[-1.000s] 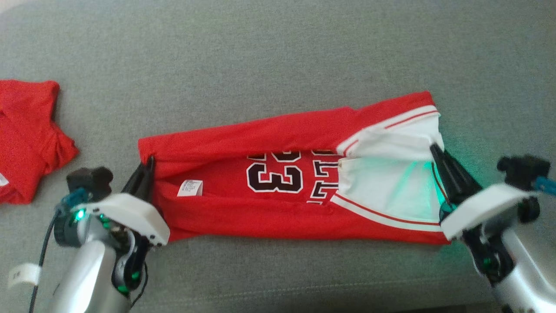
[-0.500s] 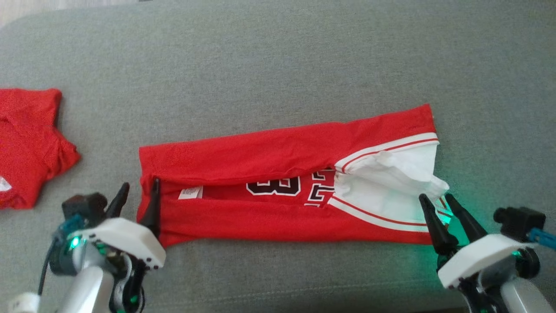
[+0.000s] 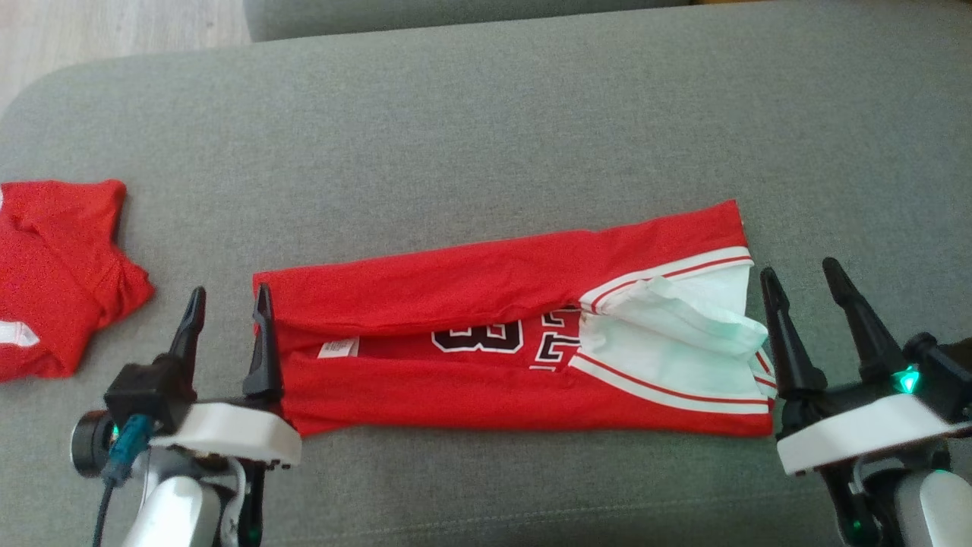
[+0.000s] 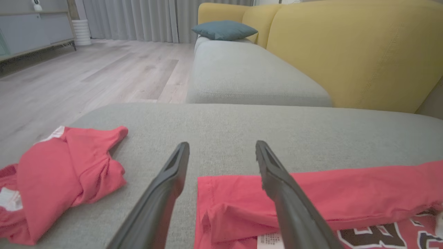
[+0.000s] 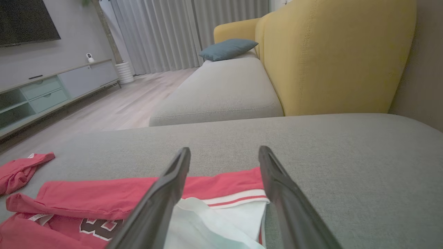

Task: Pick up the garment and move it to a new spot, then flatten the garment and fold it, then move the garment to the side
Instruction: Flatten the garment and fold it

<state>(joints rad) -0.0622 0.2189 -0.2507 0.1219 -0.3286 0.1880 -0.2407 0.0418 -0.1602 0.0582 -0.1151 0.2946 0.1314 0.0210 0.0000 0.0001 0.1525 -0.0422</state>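
Left tool (image 3: 230, 289) and right tool (image 3: 798, 266) have black tapered fingers (image 3: 263, 342), white housings (image 3: 228, 437).

Smooth red cloth garment (image 3: 486, 346) on coarse matt grey upholstery (image 3: 486, 137).

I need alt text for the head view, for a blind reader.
A red jersey, folded into a long strip, lies on a grey cushion. The left gripper stands open at its left end, the right gripper open at its right end. Another red garment lies far left.
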